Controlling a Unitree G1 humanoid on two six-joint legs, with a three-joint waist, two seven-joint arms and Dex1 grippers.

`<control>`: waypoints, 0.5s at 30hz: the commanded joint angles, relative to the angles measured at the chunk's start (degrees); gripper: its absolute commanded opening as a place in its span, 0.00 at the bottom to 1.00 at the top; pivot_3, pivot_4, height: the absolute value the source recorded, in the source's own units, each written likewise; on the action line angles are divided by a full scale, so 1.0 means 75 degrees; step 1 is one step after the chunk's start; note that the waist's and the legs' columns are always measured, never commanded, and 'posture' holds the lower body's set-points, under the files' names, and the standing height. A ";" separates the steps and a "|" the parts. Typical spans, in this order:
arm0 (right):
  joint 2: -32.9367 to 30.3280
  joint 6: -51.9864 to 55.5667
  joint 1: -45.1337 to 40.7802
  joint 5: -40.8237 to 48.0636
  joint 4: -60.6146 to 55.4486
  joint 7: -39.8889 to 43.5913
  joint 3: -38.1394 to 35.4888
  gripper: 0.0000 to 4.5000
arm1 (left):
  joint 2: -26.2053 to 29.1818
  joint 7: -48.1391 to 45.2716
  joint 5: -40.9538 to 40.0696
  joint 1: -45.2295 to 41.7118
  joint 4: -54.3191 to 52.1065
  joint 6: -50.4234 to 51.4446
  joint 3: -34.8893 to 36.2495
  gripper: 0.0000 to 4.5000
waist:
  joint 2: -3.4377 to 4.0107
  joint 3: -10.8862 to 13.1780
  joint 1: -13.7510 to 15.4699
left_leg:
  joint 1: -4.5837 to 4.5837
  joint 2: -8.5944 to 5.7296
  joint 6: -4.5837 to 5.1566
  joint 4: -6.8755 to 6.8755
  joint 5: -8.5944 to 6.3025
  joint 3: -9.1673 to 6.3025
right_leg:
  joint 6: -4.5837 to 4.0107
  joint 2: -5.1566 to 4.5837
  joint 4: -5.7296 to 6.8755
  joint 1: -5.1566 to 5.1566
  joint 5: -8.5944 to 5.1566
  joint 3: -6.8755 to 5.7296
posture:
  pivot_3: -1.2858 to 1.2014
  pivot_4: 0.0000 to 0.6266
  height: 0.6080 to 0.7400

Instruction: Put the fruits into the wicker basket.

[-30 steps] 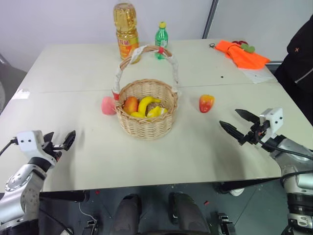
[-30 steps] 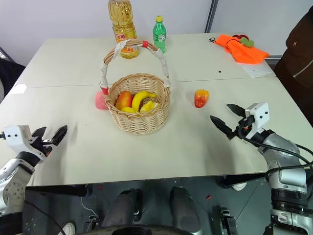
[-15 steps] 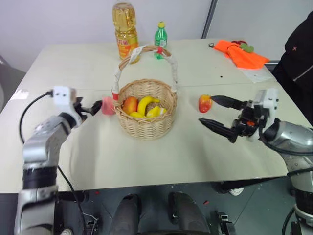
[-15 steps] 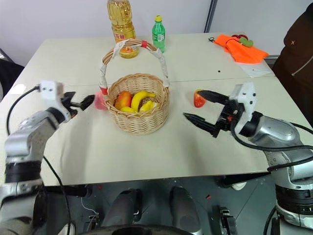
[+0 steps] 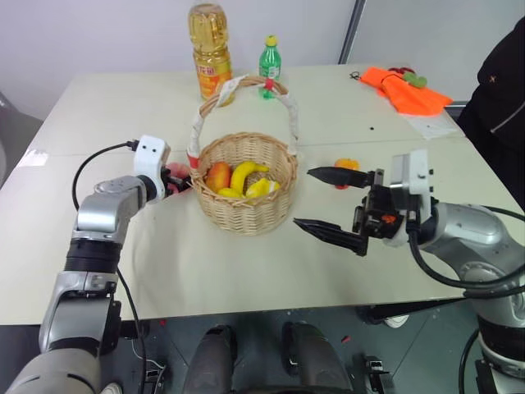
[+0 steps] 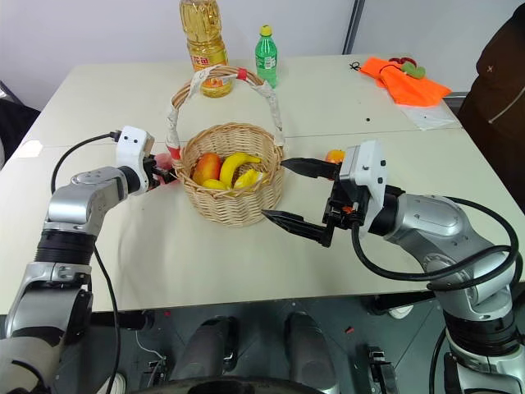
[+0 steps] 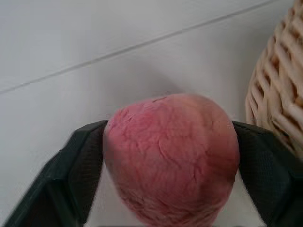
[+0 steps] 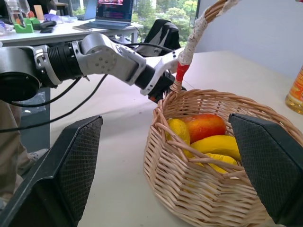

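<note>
The wicker basket (image 5: 246, 215) stands mid-table and holds a red-orange fruit (image 5: 218, 175) and yellow bananas (image 5: 247, 173). Just left of it lies the pink peach (image 7: 173, 156), with my left gripper (image 5: 175, 180) shut on it; the black fingers (image 7: 75, 175) press both of its sides. My right gripper (image 5: 303, 197) hovers open and empty just right of the basket, pointing left at it. A red-yellow fruit (image 5: 347, 164) lies on the table behind its upper finger, partly hidden.
At the table's far edge stand an oil bottle (image 5: 212, 49) and a small green bottle (image 5: 270, 57). An orange cloth (image 5: 406, 89) and a paper sheet (image 5: 432, 125) lie at the back right. A person in dark clothes (image 5: 502, 90) stands at the right edge.
My left gripper reached forward to the peach and closed on it. My right gripper swung left from beside the red-yellow fruit toward the basket and stayed open.
</note>
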 commanded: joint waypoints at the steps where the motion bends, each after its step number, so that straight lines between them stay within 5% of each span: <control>1: 0.0035 -0.0109 -0.0121 0.0126 -0.0308 -0.0015 -0.0009 1.00 | 0.0151 0.0069 0.0142 0.0063 -0.0201 -0.0080 0.0276 0.59 | 0.0000 0.0000 0.0000 | 0.0000 0.0000 0.0000 0.0000 0.0000 0.0000 | 0.0000 0.0000 0.0000 0.0000 0.0000 0.0000 | 0.52 0.24 1.00; 7: -0.0085 -0.0162 -0.0124 0.0046 -0.0248 0.0016 -0.0132 1.00 | 0.0761 -0.0205 -0.0405 0.1086 -0.1434 -0.0361 0.1500 0.58 | -0.0001 0.0001 -0.0071 | 0.0003 0.0010 0.0000 -0.0004 0.0000 0.0001 | 0.0001 0.0002 0.0002 -0.0005 0.0001 0.0000 | 0.52 0.24 1.00; 11: -0.0270 -0.0232 -0.0034 -0.0003 0.0226 0.0197 -0.0485 1.00 | 0.1405 -0.1950 -0.2867 0.2537 -0.4269 0.0548 0.3189 0.58 | -0.0010 0.0006 -0.0017 | -0.0006 0.0021 0.0000 -0.0009 0.0000 -0.0002 | -0.0001 -0.0002 0.0006 -0.0017 0.0000 -0.0005 | 0.52 0.24 1.00; 15: -0.0453 -0.0454 -0.0085 -0.0294 0.1120 0.0573 -0.0624 1.00 | 0.1460 -0.1862 -0.5008 0.2344 -0.6091 0.1632 0.3377 0.58 | -0.0010 0.0005 0.0203 | -0.0009 0.0015 -0.0006 0.0007 0.0003 -0.0006 | -0.0036 -0.0037 -0.0009 0.0006 -0.0019 -0.0012 | 0.52 0.24 1.00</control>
